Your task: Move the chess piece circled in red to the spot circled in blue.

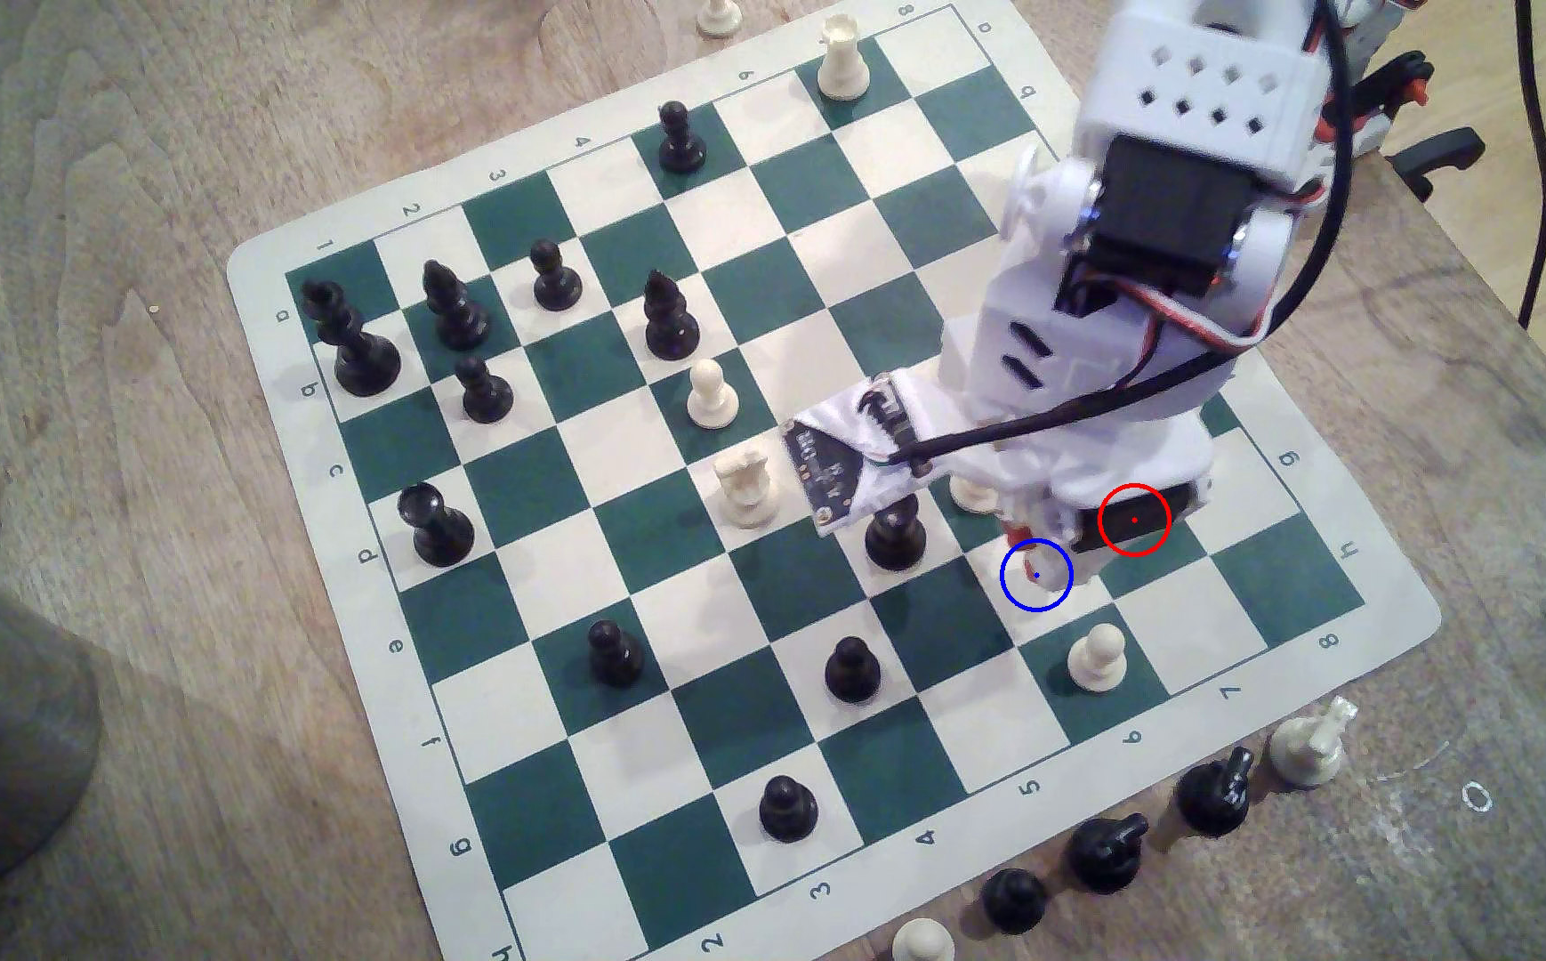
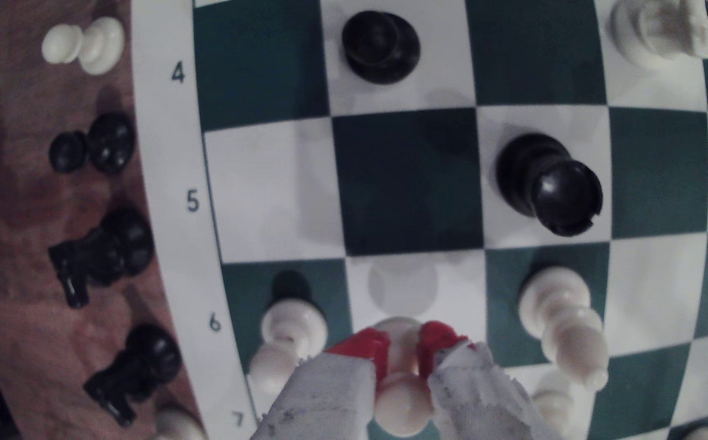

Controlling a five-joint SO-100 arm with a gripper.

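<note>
The chessboard (image 1: pixel 566 591) lies on a wooden table (image 1: pixel 150 139); the arm (image 1: pixel 1120 305) covers its squares near the g edge, hiding the red-ringed one; the gripper (image 2: pixel 401 345) has its red-tipped jaws closed round the white pawn (image 2: pixel 403 402), whose base hangs blurred over the blue-ringed spot (image 1: pixel 1058 591).

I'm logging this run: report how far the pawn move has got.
Done: the gripper has picked up the cream pawn, its red-tipped fingers shut on the neck.

In hand: the pawn hangs over the blue-ringed cream square, its shadow on that square in the wrist view.

Left: set it down on the square, open, and withdraw.
</note>
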